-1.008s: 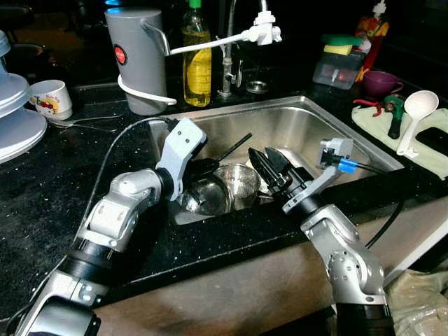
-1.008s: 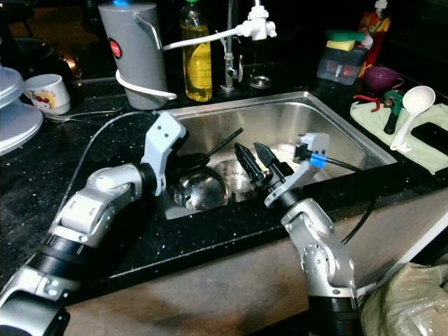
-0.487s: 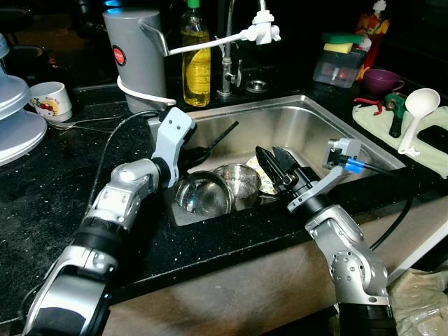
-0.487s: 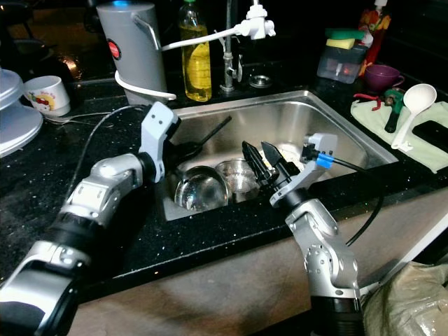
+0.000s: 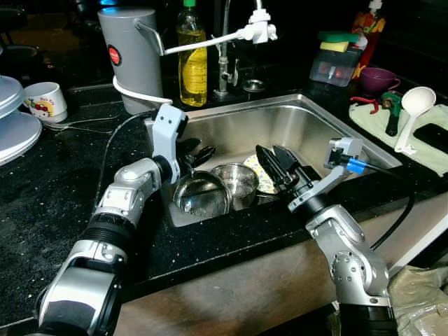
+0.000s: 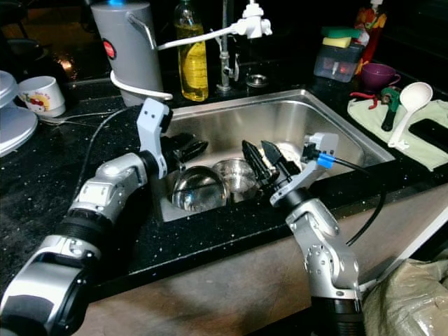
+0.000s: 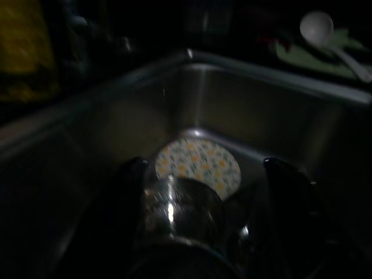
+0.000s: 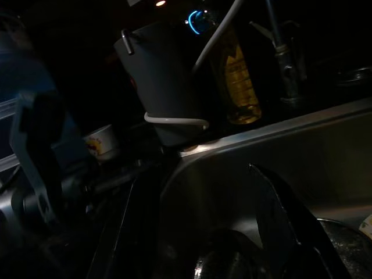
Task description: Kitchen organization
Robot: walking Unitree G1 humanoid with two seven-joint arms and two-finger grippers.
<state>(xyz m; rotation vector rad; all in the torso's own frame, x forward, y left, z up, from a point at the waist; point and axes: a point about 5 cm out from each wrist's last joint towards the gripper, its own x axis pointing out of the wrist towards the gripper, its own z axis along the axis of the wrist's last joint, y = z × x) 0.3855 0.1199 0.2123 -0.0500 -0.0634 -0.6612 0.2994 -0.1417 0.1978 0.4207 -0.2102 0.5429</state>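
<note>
A steel sink (image 5: 315, 119) holds a large steel bowl (image 5: 201, 196), a smaller steel bowl (image 5: 236, 178) and a yellow-patterned plate (image 5: 260, 183). My left gripper (image 5: 199, 150) hovers open by the sink's left wall, just above and behind the large bowl, holding nothing. In the left wrist view its fingers (image 7: 132, 174) stand wide on either side of the small bowl (image 7: 180, 203), with the plate (image 7: 197, 165) beyond. My right gripper (image 5: 268, 149) is open above the plate, near the front rim, and is empty. Its fingers (image 8: 279, 209) point toward the sink's back left corner.
Behind the sink stand a grey canister (image 5: 133, 59), a yellow soap bottle (image 5: 191, 63) and the tap (image 5: 224, 49). A white mug (image 5: 45, 101) and stacked plates (image 5: 14, 129) sit left. On the right are a white ladle (image 5: 413, 115), a purple cup (image 5: 378, 78) and a sponge box (image 5: 336, 59).
My left gripper has drawn back toward the sink's left wall. The right gripper has barely moved.
</note>
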